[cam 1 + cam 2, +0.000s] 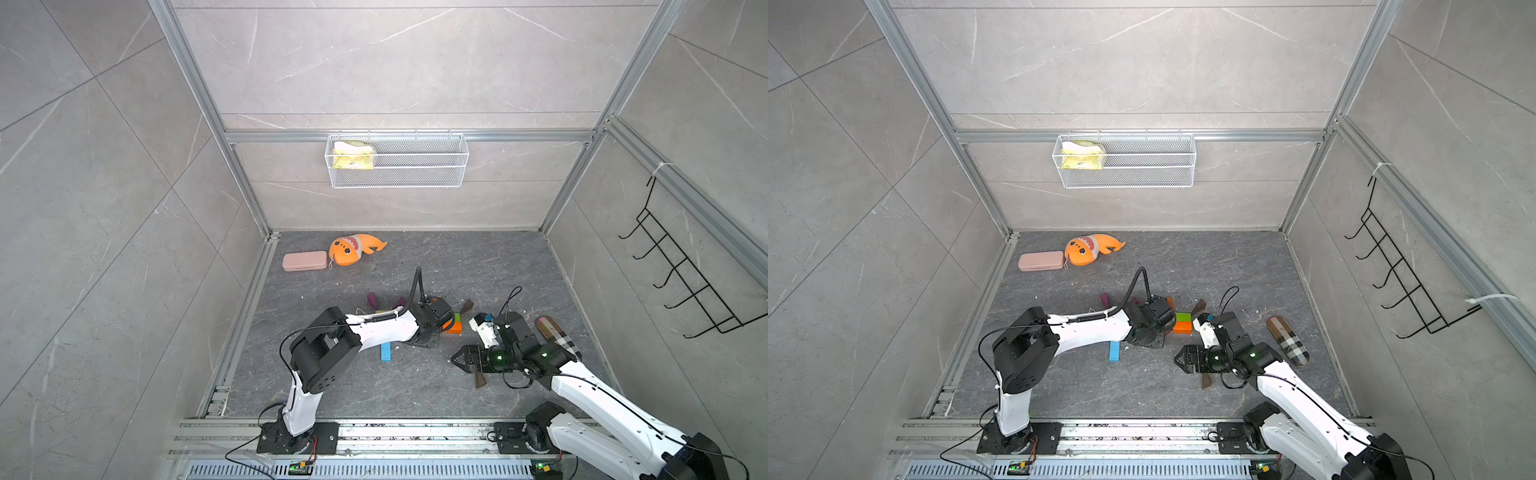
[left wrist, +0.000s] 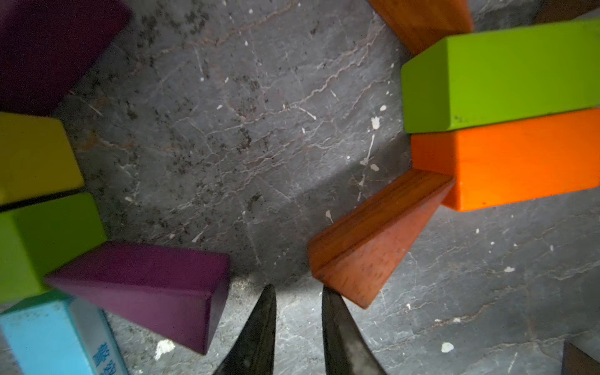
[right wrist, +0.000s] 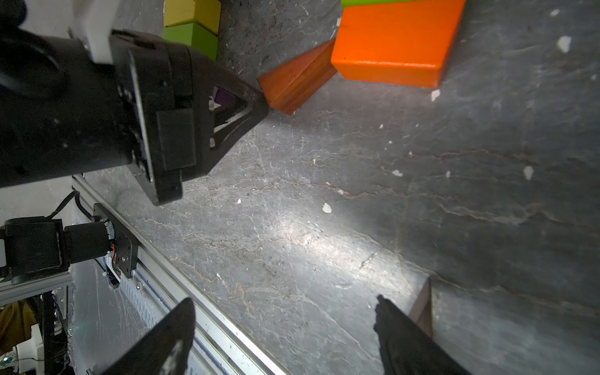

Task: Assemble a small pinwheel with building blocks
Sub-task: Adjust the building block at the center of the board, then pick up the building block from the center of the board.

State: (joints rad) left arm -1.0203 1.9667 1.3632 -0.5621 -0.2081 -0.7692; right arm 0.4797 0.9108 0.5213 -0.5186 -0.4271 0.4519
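In the middle of the table my left gripper points down, jaws almost together on nothing. One fingertip touches the orange wedge, whose tip meets the orange brick to the right. The purple wedge lies just left. My right gripper, near right, is spread wide and empty. In both top views my wrist hides the left tips.

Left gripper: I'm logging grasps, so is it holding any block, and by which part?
Nothing is held. The left gripper is shut with nothing between its jaws; one fingertip sits at a corner of the orange-brown wedge.
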